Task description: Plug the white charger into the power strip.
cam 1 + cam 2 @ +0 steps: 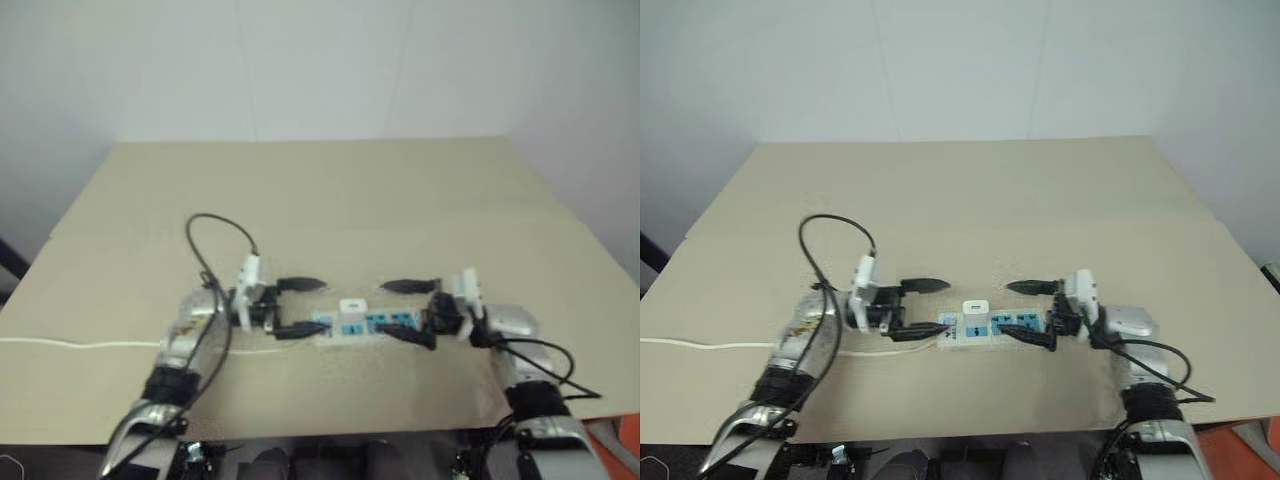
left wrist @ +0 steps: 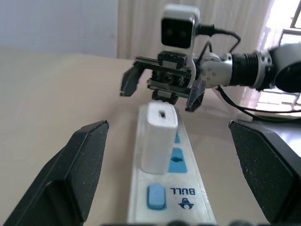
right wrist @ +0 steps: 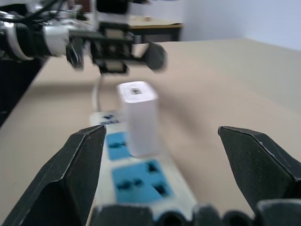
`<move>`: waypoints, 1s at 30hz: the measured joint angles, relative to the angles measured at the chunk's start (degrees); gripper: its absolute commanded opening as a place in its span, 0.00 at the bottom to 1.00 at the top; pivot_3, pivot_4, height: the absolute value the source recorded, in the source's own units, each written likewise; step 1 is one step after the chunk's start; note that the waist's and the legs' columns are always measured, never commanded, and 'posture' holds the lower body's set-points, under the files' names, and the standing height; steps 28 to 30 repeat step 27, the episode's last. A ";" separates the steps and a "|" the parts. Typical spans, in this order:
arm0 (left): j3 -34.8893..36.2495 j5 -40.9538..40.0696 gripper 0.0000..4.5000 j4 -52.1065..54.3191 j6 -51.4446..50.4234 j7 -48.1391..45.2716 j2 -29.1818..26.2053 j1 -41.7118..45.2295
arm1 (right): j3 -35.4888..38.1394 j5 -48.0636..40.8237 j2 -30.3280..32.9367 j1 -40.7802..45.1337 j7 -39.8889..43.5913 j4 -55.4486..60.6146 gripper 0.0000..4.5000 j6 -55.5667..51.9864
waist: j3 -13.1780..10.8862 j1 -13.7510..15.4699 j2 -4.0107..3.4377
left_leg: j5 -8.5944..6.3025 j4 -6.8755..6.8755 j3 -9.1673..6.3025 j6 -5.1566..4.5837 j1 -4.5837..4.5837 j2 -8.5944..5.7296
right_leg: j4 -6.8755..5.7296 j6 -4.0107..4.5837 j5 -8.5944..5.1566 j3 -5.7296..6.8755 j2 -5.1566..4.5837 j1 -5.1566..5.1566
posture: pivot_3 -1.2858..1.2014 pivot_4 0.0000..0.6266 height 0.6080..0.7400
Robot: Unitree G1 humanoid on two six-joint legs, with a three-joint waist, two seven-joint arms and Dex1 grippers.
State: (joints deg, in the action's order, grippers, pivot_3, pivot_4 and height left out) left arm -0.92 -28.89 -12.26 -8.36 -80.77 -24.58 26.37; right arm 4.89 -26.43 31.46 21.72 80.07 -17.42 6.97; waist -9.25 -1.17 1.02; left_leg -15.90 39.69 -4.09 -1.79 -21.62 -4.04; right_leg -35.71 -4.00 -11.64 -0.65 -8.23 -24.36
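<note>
Overhead, from the head camera: the power strip [image 1: 995, 327] lies flat near the front edge of the tabletop [image 1: 970, 200], its thin cord [image 1: 80, 345] trailing off to the robot's left. The white charger [image 1: 975, 309] stands upright in the strip, at the end nearer the left gripper [image 1: 927, 306]. The right gripper [image 1: 1032, 311] flanks the strip's other end; both sets of fingers spread wide, holding nothing. Left wrist view: charger [image 2: 159, 138] upright on the strip [image 2: 171, 188], beside the blue switch, looking seated; prongs hidden. Right wrist view: same charger [image 3: 138, 117] just beyond two free blue sockets. Handling judgement: charger is light, rigid, smooth plastic, likely slippery; pinch it across its flat side faces, low down. Strip is light too and may slide if pushed without bracing.
</note>
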 measured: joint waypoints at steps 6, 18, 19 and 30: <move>4.99 -0.57 0.99 1.69 -0.23 -3.33 -11.69 -8.03 | 5.69 -3.52 17.52 -6.43 -0.87 13.06 1.00 -14.35 | -0.13 0.43 -0.13 | -0.01 -0.08 0.01 -0.01 0.03 0.02 | 0.20 0.05 -0.07 0.07 0.01 0.13 | 0.52 0.24 1.00; 6.64 -0.25 0.99 1.93 2.45 -3.33 -13.95 -13.89 | 10.77 -2.36 26.67 -16.28 -4.37 18.76 1.00 -22.16 | -0.19 0.66 -0.06 | -0.03 -0.08 0.03 -0.05 -0.04 0.08 | 0.38 0.06 -0.06 0.09 -0.02 0.19 | 0.52 0.24 1.00; 6.50 -0.25 0.99 2.11 2.40 -3.27 -13.95 -13.95 | 11.02 -1.96 26.32 -16.35 -4.86 18.99 1.00 -21.57 | -0.19 0.65 -0.06 | -0.03 -0.08 0.03 -0.05 -0.05 0.08 | 0.38 0.05 -0.06 0.09 -0.02 0.18 | 0.52 0.24 1.00; 5.45 0.44 0.99 2.31 3.23 -3.98 -13.70 -13.88 | 13.31 -0.97 25.65 -18.24 -7.43 20.78 1.00 -18.83 | -0.19 0.74 -0.06 | -0.03 -0.07 0.04 -0.05 -0.08 0.06 | 0.41 0.05 -0.05 0.09 -0.03 0.18 | 0.52 0.24 1.00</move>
